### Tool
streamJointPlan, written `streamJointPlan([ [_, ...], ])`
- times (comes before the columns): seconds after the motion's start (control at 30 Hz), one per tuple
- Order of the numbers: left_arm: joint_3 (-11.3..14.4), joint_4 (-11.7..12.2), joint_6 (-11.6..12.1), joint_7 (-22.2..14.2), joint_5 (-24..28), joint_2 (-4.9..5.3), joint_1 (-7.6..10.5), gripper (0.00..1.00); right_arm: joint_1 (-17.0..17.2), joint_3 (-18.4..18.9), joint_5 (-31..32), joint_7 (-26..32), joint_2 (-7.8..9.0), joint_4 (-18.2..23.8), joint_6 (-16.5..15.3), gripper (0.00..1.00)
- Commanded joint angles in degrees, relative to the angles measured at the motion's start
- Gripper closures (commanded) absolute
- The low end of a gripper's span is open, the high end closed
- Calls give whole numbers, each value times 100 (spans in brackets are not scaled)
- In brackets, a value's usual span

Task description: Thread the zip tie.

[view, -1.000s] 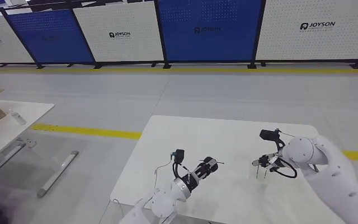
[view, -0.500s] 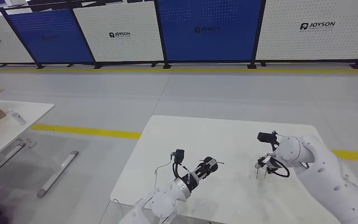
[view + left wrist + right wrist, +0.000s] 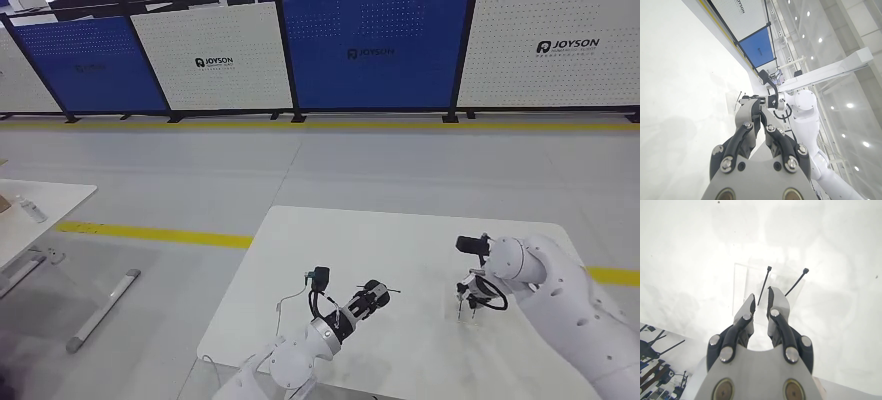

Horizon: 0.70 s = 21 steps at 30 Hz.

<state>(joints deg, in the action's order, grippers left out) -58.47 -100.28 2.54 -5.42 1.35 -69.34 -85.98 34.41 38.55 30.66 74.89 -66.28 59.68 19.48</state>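
Now one black tie leans in a clear holder on the white table, head up, with its thin lower end lying between the fingertips of the right gripper. Those fingers are a narrow gap apart, one on each side of the strand, and neither visibly touches it. A second tie leans in the same holder just beside the first, tilted away from it, with its lower end hidden behind one finger. From above, the holder stands toward the robot's right part of the table, and the right gripper hangs over it, pointing down. The left gripper sits well apart, over the near left part of the table, aimed across toward the holder. Its fingers are pressed close together at the tips. From above, a thin dark sliver juts out beside them, but I cannot tell what it is or whether the pads pinch it.
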Motion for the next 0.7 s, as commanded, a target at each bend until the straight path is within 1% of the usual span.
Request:
streamJointPlan([
  [0.0, 0, 0, 0, 0, 0, 0, 0, 100, -18, 1, 21, -7, -49, -79, 0, 80],
  [0.2, 0, 0, 0, 0, 0, 0, 0, 100, -83, -20, 137, -2, -231, -364, 0, 83],
  [0.33, 0, 0, 0, 0, 0, 0, 0, 100, -129, -41, 212, 7, -348, -563, 0, 82],
  [0.53, 0, 0, 0, 0, 0, 0, 0, 100, -193, -65, 330, 3, -509, -810, 0, 77],
  [0.67, 0, 0, 0, 0, 0, 0, 0, 100, -232, -72, 408, 7, -597, -962, 0, 78],
])
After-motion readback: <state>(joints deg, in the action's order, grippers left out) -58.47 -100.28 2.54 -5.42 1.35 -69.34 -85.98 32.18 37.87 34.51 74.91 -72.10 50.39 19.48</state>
